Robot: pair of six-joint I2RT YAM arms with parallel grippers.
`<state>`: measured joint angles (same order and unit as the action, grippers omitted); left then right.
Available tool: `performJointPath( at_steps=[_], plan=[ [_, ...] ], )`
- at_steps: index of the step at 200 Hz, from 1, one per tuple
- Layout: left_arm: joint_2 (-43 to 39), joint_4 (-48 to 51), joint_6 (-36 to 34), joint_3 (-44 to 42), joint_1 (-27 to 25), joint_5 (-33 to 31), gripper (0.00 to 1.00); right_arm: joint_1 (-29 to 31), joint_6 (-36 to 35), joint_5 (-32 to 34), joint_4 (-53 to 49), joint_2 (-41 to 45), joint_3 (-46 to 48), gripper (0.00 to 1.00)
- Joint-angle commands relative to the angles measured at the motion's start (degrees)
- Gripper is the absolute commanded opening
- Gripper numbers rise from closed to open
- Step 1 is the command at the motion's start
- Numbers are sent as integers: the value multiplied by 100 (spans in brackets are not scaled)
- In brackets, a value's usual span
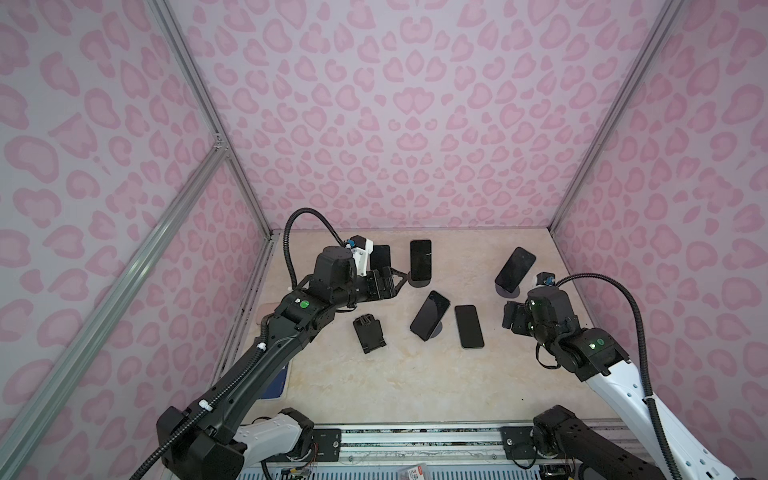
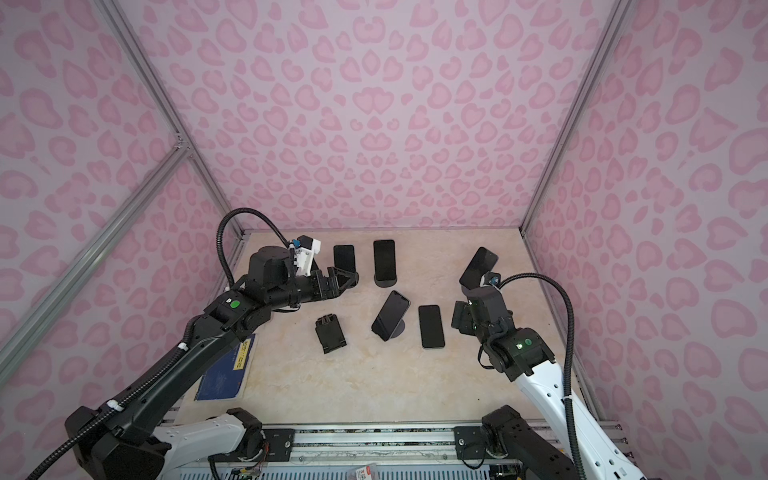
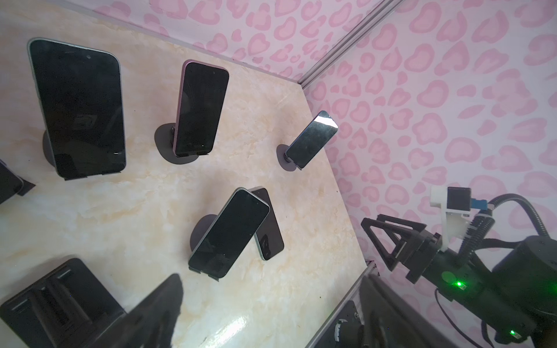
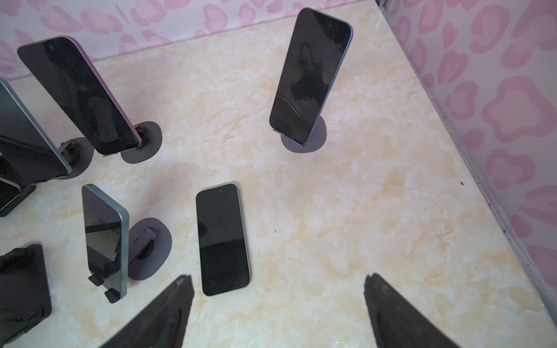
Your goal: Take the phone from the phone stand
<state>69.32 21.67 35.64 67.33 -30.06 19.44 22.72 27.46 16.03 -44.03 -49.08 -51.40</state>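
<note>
Where the marble table (image 1: pixel 374 386) lies bare, a flat phone (image 1: pixel 468 326) rests screen-up, off any stand. It serves as the landmark here.

- Right gripper (image 4: pixel 278 276): hovers just right of the flat phone. Fingers are spread wide, holding nothing. In the right wrist view the fingers are blurred and cut off by the frame edge.
- Just left of the flat phone: centre phone (image 1: pixel 430 314), tilted on a round-base stand (image 4: pixel 161 256). In the left wrist view it covers much of the flat phone.
- Further left: empty black stand (image 1: pixel 369 332), folded low. It is cut off in both wrist views.
- Behind and left: pink-edged phone (image 1: pixel 420 259), upright on its stand.
- Beyond that, leftward: rear phone (image 2: pixel 344 257), partly hidden behind the left wrist camera (image 1: pixel 360 253).
- Left gripper (image 2: pixel 348 279): hovers near the rear phone, jaws apart, empty. It does not touch that phone's stand.
- Behind and right: tilted phone (image 1: pixel 514 269). In a top view the right wrist camera (image 2: pixel 492 279) covers its foot.
- Far left: blue mat (image 2: pixel 224 374), partly under the left arm, label unreadable.
</note>
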Motion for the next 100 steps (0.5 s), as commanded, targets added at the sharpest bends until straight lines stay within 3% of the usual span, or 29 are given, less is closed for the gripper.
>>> performJointPath(
  at_steps=[1,48,100],
  plan=[
    [193,216,-386,264,1,-241,95,-73,106,145,127,-119,-88,91],
    [520,289,-584,466,57,-1251,96,-75,18,18,1001,-475,-170,84],
    [627,329,-116,298,451,-2381,99,-84,-185,-157,1633,-1158,-707,84]
  ],
)
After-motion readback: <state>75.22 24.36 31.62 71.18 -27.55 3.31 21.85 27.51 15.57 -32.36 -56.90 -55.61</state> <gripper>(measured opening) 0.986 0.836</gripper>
